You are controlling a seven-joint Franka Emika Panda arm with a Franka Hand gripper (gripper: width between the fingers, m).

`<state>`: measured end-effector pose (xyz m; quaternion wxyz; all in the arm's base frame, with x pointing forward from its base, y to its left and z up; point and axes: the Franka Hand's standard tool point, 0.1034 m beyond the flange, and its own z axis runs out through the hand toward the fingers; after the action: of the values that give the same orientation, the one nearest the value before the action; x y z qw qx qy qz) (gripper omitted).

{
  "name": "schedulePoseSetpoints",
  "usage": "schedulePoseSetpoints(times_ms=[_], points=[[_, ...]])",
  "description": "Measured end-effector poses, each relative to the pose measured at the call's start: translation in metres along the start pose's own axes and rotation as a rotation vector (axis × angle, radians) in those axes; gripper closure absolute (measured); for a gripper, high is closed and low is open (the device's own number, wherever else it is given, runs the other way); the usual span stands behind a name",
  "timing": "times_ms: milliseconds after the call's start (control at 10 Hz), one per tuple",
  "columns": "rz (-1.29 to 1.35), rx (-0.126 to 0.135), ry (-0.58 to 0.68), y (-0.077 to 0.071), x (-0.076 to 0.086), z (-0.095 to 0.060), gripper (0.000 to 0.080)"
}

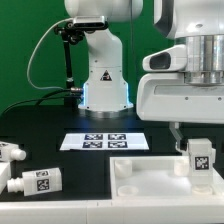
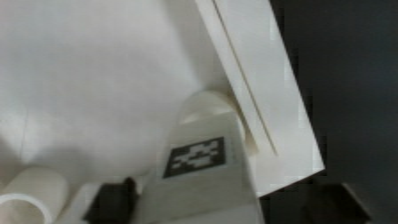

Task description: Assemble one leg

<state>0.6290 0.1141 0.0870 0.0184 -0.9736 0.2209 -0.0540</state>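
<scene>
Since the black bench [image 1: 40,125] fills most of the shot, I'll start there. The white arm base [image 1: 105,80] sits at its back edge around the middle, and the arm [image 1: 185,72] hangs over the exterior view's right side.

Under that, at the bench's front corner on the exterior view's right, lies the big flat white tabletop [image 1: 135,178] with its raised rim. The marker board [image 1: 105,141] lies flat mid-bench, between the base and the tabletop, touching neither.

The claw [image 1: 197,147] points down over the tabletop. Its dark fingers [image 2: 116,202] sit either side of the leg [image 1: 200,162], which stands upright inside the tabletop, right against the rim, tag facing the exterior camera. The claw isn't actually squeezing it yet, just flanking it.

A spare leg [image 1: 35,183] lies on its side near the front edge at the exterior view's left. A second spare leg [image 1: 10,152] is just behind it by the bench's edge on that side. There's also a small round white post [image 2: 36,192] in the tabletop near the leg.
</scene>
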Motion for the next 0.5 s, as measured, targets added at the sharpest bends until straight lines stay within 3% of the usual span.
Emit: schedulePoseSetpoints(times_ms=[100,500], points=[[0.027,0.0,0.0,-0.0001,0.0,0.0,0.0516],[0.337,0.006,-0.004,-0.0019,0.0002,0.0008,0.0514]])
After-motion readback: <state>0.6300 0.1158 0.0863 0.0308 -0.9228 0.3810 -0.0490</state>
